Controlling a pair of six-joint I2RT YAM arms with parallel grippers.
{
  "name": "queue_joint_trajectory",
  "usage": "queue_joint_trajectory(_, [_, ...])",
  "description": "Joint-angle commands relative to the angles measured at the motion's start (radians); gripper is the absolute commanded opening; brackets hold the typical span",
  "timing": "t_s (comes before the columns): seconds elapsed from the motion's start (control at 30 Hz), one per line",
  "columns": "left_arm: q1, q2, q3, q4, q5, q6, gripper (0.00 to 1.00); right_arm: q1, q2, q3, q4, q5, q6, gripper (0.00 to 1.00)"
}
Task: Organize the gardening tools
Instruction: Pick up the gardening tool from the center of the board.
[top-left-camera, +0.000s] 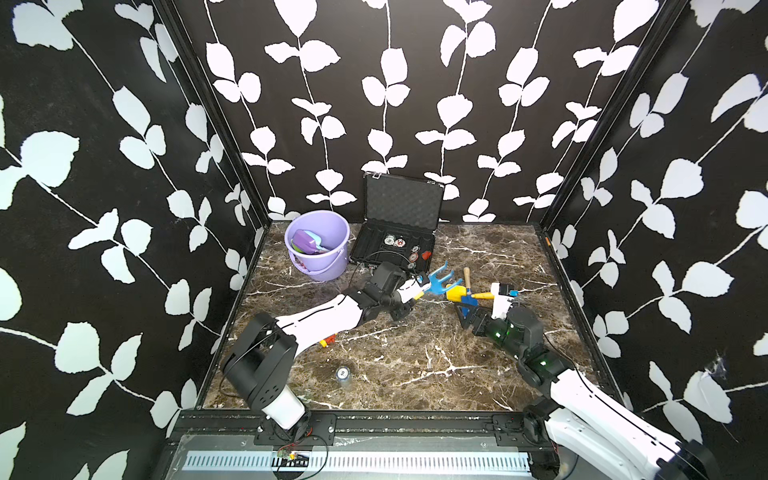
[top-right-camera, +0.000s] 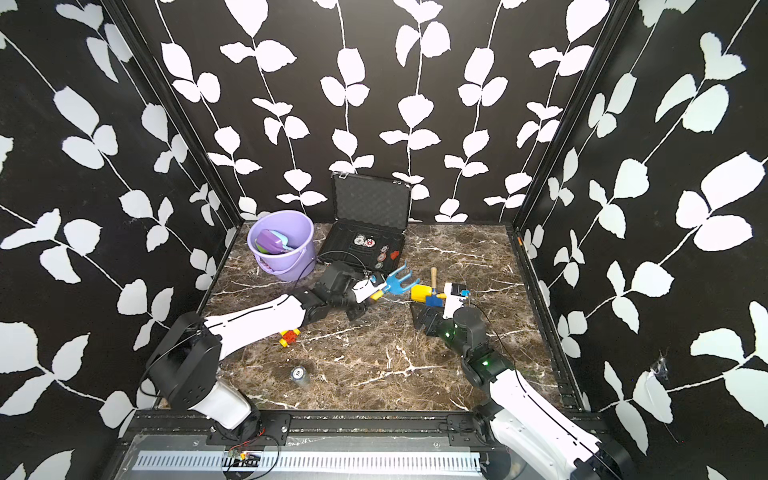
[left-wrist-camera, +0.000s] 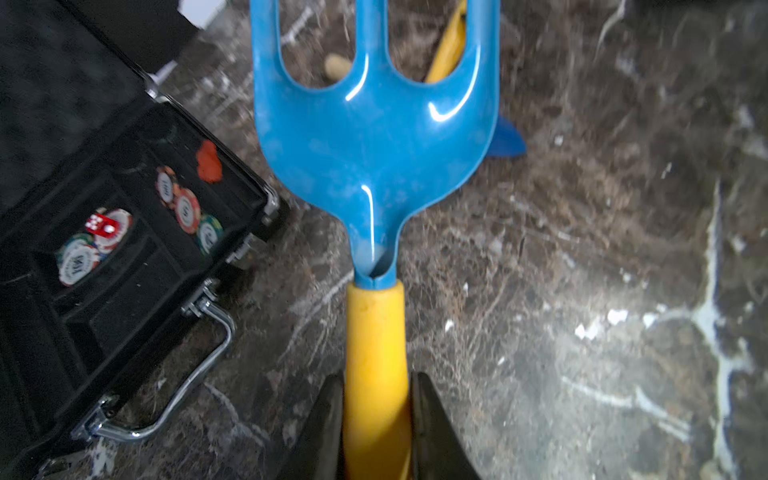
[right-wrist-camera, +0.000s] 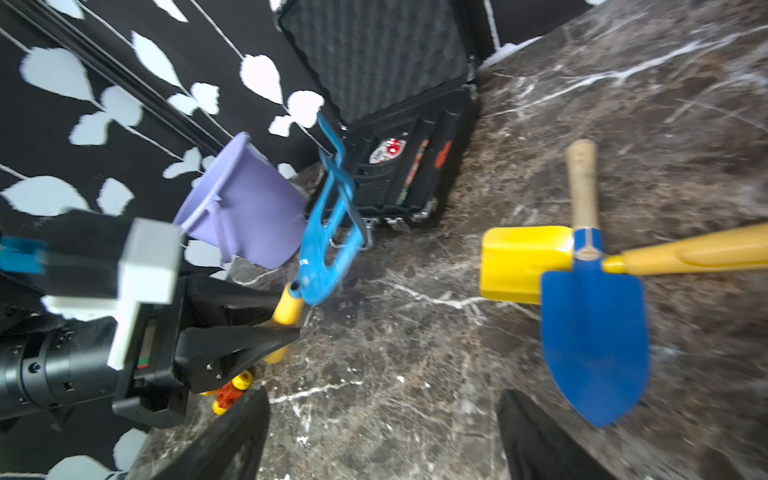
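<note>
- Top view: left gripper (top-left-camera: 417, 286) pinching the glossy blue three-pronged rake (top-left-camera: 440, 279) by its yellow handle, just in front of the foam-lined black case (top-left-camera: 399, 232).
- Left wrist: smooth rounded handle squeezed between black jaws, over the veiny marble-look table (left-wrist-camera: 582, 291).
- Right wrist: right gripper (right-wrist-camera: 382, 436) spread wide, gripping nothing; pointed blue trowel (right-wrist-camera: 594, 340) crossing a boxy yellow scoop (right-wrist-camera: 519, 266).

The middle and front of the brown marbled stone counter (top-left-camera: 415, 365) lie open between the arms, save a small round clear cup (top-left-camera: 342, 374) near the front and a yellow-and-red plastic toy vehicle (top-left-camera: 328, 340) beside the left arm. A lilac plastic bucket (top-left-camera: 328, 266) and an open black hard case (top-left-camera: 401, 205) block the back left. The blue three-pronged plastic rake (top-left-camera: 439, 279) in the left claw (left-wrist-camera: 376, 415) juts between the case and the crossed yellow plastic scoop (top-left-camera: 454, 294) and blue-bladed wooden-handled trowel (top-left-camera: 467, 300); the back right corner is bare
</note>
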Motion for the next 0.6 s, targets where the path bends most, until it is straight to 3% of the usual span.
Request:
queue_joint_trajectory(0.0, [0.0,-0.066,-0.079,0.29,0.038,-0.186,0.0,0.014,0.054,-0.003,0.221,-0.059,0.016,0.83])
queue_joint_trajectory(0.23, [-0.025,-0.073,-0.134,0.413,0.046,-0.245,0.0,0.092,0.228,0.078,0.35,-0.07,-0.054,0.71])
queue_joint_trajectory(0.57, [-0.043,-0.056,-0.154,0.485,0.042,-0.288,0.0,0.16,0.383,0.164,0.478,-0.012,-0.122,0.62])
